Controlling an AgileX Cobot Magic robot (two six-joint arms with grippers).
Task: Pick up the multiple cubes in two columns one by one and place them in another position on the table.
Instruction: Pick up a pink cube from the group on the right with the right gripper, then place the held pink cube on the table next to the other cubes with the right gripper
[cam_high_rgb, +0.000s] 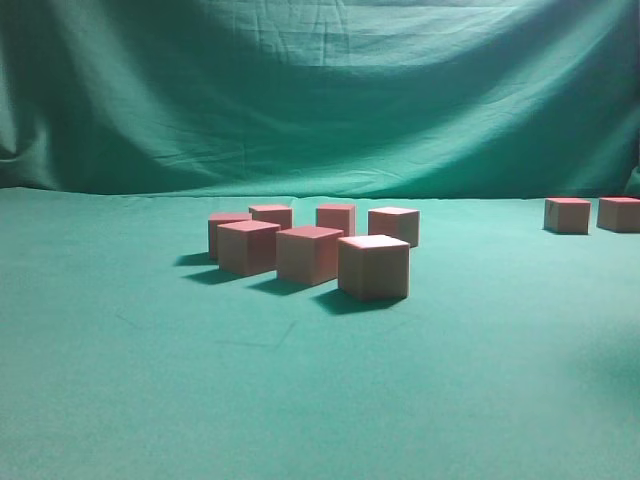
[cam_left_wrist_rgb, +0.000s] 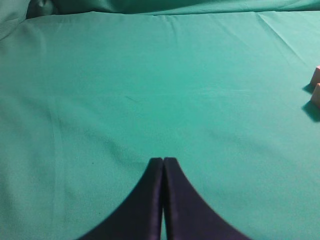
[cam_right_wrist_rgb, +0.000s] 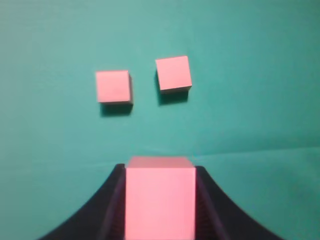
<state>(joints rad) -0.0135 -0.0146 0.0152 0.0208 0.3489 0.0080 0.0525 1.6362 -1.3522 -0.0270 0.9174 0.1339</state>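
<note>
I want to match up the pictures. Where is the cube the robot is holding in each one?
Exterior view: not in it.
Left wrist view: not in it; only the shut left gripper over the table, and the edges of two other cubes at the far right.
Right wrist view: bottom middle, the held cube in the right gripper.
Shared landmark: the two placed cubes, far right in the exterior view.

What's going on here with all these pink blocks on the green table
A two-armed robot is moving cubes one at a time. The right tool is shut on a cube, held above two cubes already set down, which appear in the exterior view at the far right. Seven more sit in two columns mid-table. The left tool is shut and empty over bare green cloth.
</note>
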